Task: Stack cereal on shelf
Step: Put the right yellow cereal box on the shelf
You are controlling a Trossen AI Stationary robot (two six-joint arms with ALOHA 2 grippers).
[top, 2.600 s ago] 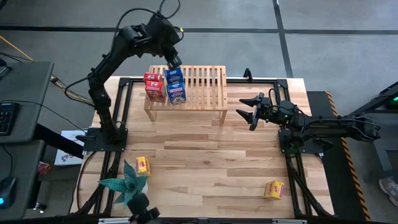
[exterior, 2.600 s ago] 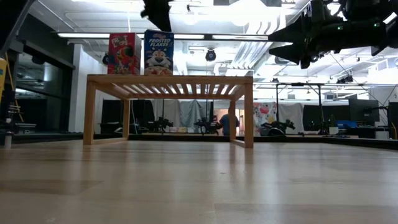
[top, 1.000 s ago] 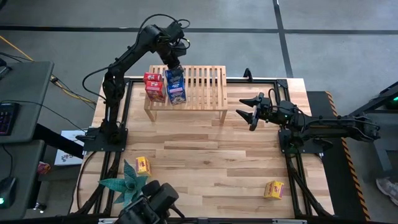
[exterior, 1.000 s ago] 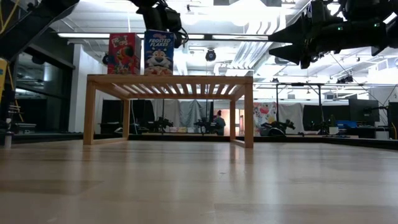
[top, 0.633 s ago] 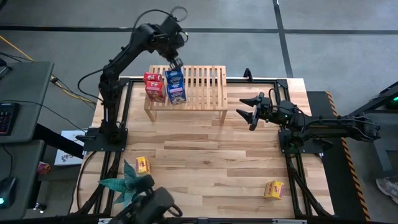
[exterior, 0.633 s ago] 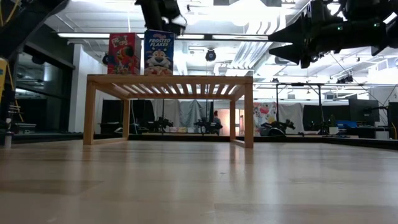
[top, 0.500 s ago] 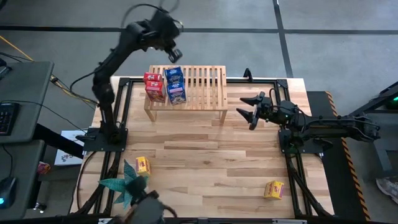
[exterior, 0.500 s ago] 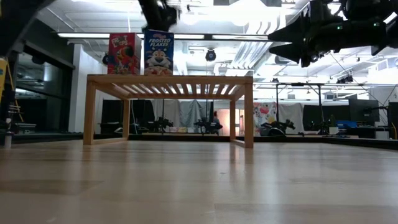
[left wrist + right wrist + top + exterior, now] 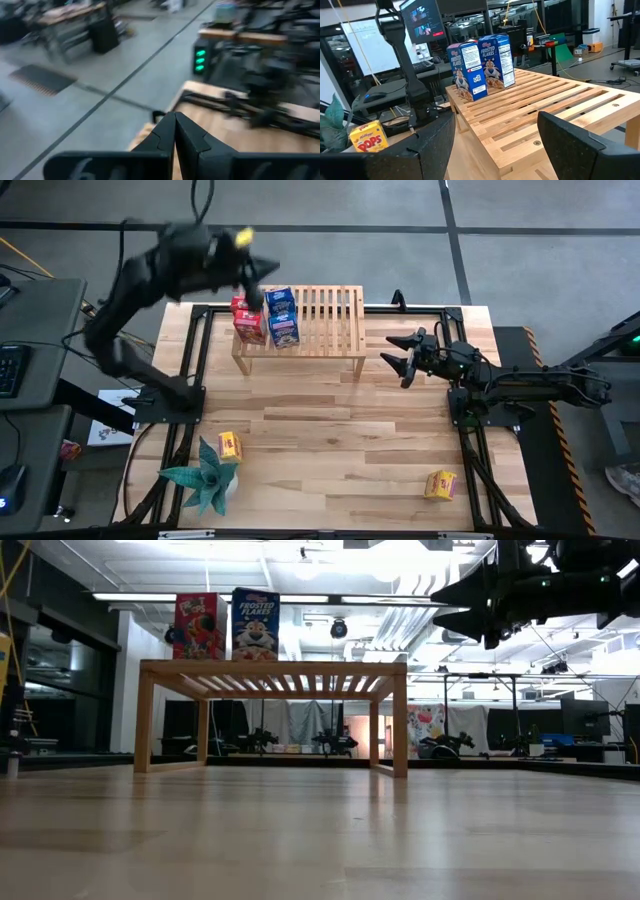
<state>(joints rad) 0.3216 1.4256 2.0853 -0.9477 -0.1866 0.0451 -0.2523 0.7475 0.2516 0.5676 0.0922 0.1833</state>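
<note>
A plank table (image 9: 330,430) holds a shelf (image 9: 330,320) at twelve o'clock carrying four boxes. Remaining yellow cereal boxes lie by the plant and at five o'clock, the latter, nearer the empty, wide-open right gripper (image 9: 398,357); left gripper (image 9: 262,272) is clenched.

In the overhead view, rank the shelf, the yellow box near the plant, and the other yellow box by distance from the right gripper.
From the right gripper:
1. Shelf, just beside it.
2. Yellow box at the table's near right.
3. Yellow box by the plant, far across on the left.
</note>
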